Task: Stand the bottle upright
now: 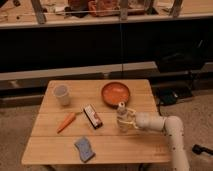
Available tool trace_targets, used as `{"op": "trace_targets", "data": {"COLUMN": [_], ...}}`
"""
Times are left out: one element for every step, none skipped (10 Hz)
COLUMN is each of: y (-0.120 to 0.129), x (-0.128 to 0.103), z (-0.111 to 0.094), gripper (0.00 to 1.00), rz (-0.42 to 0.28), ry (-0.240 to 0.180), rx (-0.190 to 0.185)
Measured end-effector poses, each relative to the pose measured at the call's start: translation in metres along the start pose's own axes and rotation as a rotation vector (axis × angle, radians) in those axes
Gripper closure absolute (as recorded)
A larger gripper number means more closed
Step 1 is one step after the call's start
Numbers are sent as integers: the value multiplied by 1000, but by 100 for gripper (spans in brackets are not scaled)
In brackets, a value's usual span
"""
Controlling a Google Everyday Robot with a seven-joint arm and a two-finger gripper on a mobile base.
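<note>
Clear bottle [121,120] stands upright, clasped by your gripper [128,120] at the table's right side. Let go crookedly and it may topple against the orange bowl [116,93] just behind.

my gripper [128,120] sits right at the bottle [121,115] on the table [142,146], plate [116,93] just behind it, cup [61,94] back left, carrot [66,122] left, sponge [84,148] front-left

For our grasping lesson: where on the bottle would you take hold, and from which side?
Probably round its middle, from the picture's right, where the gripper sits beside it. The bottle looks upright, slim and round; the plate crowds its far side.
</note>
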Motion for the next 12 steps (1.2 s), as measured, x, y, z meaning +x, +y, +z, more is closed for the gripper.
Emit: {"op": "trace_targets", "data": {"y": [-1,-1,-1,-1,-1,-1,0,0,-1,-1,-1,-1], "x": [1,0,1,1,0,0,-1,-1,-1,-1,-2,-1], "z": [2,2,2,2,2,2,1,1,2,1,1,0], "gripper": [44,35,26,21,20,20,20,20,20,20,20,20], "rz": [1,3,3,1,1,1,0,-1,-3,-5,-10,-16], "ry": [0,0,-1,-3,-4,-5,-7,-8,-10,-11,-13,-18], "rx": [4,4,5,4,4,4,4,4,4,2,0,-2]}}
